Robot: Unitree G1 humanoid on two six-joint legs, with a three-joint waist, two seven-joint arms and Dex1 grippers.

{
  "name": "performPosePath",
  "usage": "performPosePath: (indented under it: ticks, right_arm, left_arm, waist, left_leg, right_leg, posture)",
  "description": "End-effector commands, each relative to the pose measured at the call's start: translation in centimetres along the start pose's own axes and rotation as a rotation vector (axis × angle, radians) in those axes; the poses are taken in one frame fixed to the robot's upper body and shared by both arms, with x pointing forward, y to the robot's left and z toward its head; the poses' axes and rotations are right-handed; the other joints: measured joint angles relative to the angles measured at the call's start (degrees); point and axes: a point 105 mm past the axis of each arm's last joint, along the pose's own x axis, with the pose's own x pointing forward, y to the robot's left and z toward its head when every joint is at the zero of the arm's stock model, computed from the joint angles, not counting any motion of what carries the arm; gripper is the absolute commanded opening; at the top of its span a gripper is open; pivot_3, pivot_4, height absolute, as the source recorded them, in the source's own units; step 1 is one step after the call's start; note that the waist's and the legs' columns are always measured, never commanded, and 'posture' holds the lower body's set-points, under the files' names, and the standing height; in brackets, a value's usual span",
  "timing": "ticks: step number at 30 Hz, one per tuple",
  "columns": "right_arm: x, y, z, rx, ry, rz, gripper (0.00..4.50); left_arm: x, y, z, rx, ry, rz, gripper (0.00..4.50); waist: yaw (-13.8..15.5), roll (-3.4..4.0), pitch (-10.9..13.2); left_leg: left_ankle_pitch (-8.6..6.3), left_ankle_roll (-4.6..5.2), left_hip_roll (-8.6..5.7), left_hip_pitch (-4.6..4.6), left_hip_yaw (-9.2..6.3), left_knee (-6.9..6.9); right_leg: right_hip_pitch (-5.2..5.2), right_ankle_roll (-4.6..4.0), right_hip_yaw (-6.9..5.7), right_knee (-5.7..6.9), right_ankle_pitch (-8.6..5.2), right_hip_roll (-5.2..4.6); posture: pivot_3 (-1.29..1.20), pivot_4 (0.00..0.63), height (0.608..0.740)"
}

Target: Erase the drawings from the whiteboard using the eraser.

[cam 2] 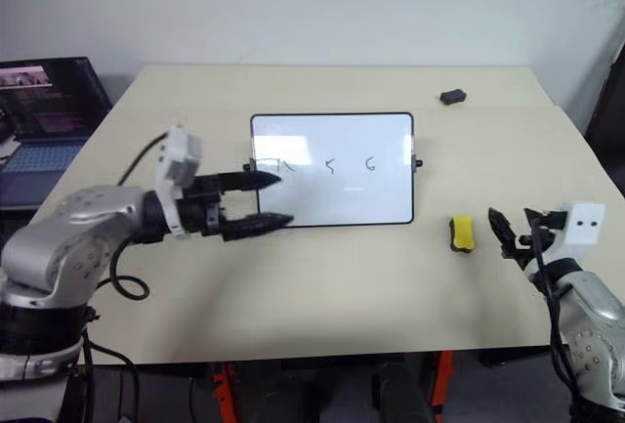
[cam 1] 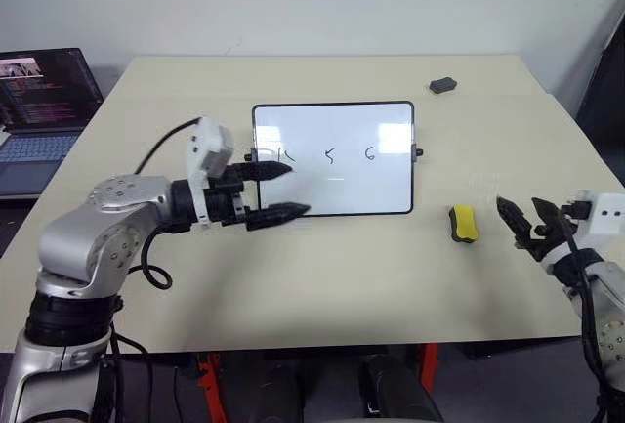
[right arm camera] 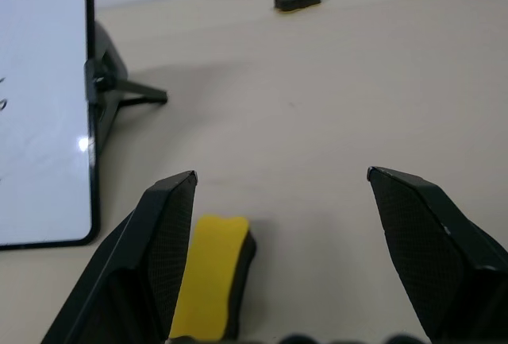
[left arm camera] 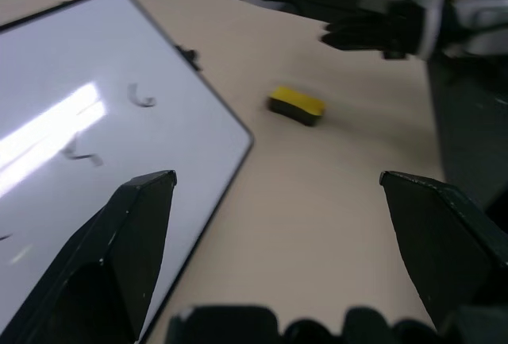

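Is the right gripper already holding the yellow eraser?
No. The eraser lies on the table beside the whiteboard, and the right gripper stands open and empty just short of it.

The whiteboard (cam 1: 333,189) stands propped up on the counter (cam 1: 322,276), three black drawings (cam 1: 329,155) in a row across it. The yellow eraser (cam 1: 463,224) lies apart, off its right edge.

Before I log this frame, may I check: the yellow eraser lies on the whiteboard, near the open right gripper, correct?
Not quite. The eraser lies on the table, beside the whiteboard, not on it, as the left eye view shows. It is indeed near the open right gripper.
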Motion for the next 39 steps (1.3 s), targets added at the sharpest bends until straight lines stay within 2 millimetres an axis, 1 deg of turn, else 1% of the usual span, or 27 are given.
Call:
performPosePath:
  ticks: [1, 4, 7, 11, 13, 20, 27, 30, 35, 39]
  right_arm:
    - [0.2, 1.3, 0.9, -0.003, 0.028, 0.001, 3.72]
    - [0.8, 2.0, 0.7, 0.007, 0.055, -0.013, 3.72]
    - [1.4, 1.9, 0.0, 0.046, 0.080, -0.062, 3.72]
    - [1.6, 2.0, -0.3, 0.047, 0.074, -0.083, 3.72]
    - [1.8, 2.5, -0.6, 0.038, 0.082, -0.068, 3.72]
    - [2.5, 3.4, -1.7, 0.014, 0.110, -0.051, 3.72]
    - [3.2, 3.2, -2.2, -0.020, 0.117, -0.084, 3.72]
    - [3.6, 3.4, -2.6, -0.041, 0.122, -0.079, 3.72]
    - [4.1, 3.8, -3.1, -0.040, 0.127, -0.071, 3.72]
    - [4.5, 3.5, -3.2, -0.040, 0.127, -0.083, 3.72]
  left_arm:
    - [0.7, -1.2, -0.2, 0.102, 0.064, -0.119, 4.50]
    - [1.1, -1.5, -0.7, 0.155, 0.101, -0.160, 4.50]
    - [1.4, -1.6, -1.0, 0.201, 0.122, -0.169, 4.50]
    - [1.2, -1.3, -2.6, 0.284, 0.204, -0.157, 4.50]
    - [1.2, -1.4, -2.8, 0.282, 0.202, -0.163, 4.50]
    - [1.1, -1.3, -2.8, 0.299, 0.189, -0.139, 4.50]
    - [1.1, -1.3, -3.1, 0.294, 0.188, -0.136, 4.50]
    - [1.4, -1.2, -3.1, 0.319, 0.193, -0.134, 4.50]
    - [1.8, -1.3, -2.4, 0.327, 0.176, -0.153, 4.50]
    - [2.0, -1.3, -2.1, 0.334, 0.169, -0.159, 4.50]
  waist:
    - [0.0, 0.00, 0.0]
    - [0.0, -0.01, 0.0]
    - [0.1, -0.02, 0.0]
    - [0.4, -0.02, 0.0]
    - [0.5, -0.02, 0.0]
    - [0.5, -0.02, 0.0]
    - [0.5, -0.02, 0.0]
    - [0.5, -0.02, 0.0]
    - [0.6, -0.02, 0.0]
    - [0.6, -0.02, 0.0]
  left_leg:
    - [0.00, 0.00, 0.01, -0.01, 0.01, -0.01]
    - [0.00, 0.00, 0.03, -0.07, 0.04, -0.03]
    - [-0.01, 0.01, 0.05, -0.16, 0.03, -0.03]
    - [-0.01, 0.02, 0.07, -0.21, 0.03, -0.04]
    - [-0.02, 0.03, 0.08, -0.21, 0.06, -0.03]
    - [-0.02, 0.04, 0.10, -0.22, 0.04, -0.03]
    - [-0.02, 0.04, 0.10, -0.23, 0.04, -0.03]
    - [-0.02, 0.04, 0.09, -0.22, 0.05, -0.02]
    - [-0.02, 0.04, 0.09, -0.24, 0.03, -0.02]
    - [-0.02, 0.04, 0.09, -0.24, 0.04, -0.01]
  right_leg:
    - [0.00, 0.00, 0.01, -0.04, 0.00, 0.01]
    - [-0.05, -0.01, 0.05, -0.08, -0.01, 0.02]
    - [-0.11, -0.01, 0.04, -0.11, -0.01, 0.02]
    - [-0.15, -0.01, 0.05, -0.15, -0.01, 0.00]
    - [-0.15, -0.01, 0.07, -0.17, -0.01, 0.00]
    - [-0.17, -0.01, 0.04, -0.16, -0.01, 0.00]
    - [-0.17, -0.01, 0.04, -0.16, -0.01, 0.00]
    - [-0.18, -0.01, 0.04, -0.14, -0.01, 0.00]
    - [-0.18, -0.01, 0.01, -0.14, -0.01, 0.01]
    - [-0.18, -0.01, 0.02, -0.13, -0.01, 0.00]
  posture:
    - [0.00, 0.150, 0.740]
    - [0.00, 0.150, 0.740]
    - [0.00, 0.150, 0.740]
    - [0.00, 0.150, 0.740]
    - [0.00, 0.150, 0.740]
    - [0.00, 0.150, 0.740]
    - [0.00, 0.150, 0.740]
    - [0.00, 0.150, 0.740]
    - [0.00, 0.150, 0.740]
    - [0.00, 0.150, 0.740]
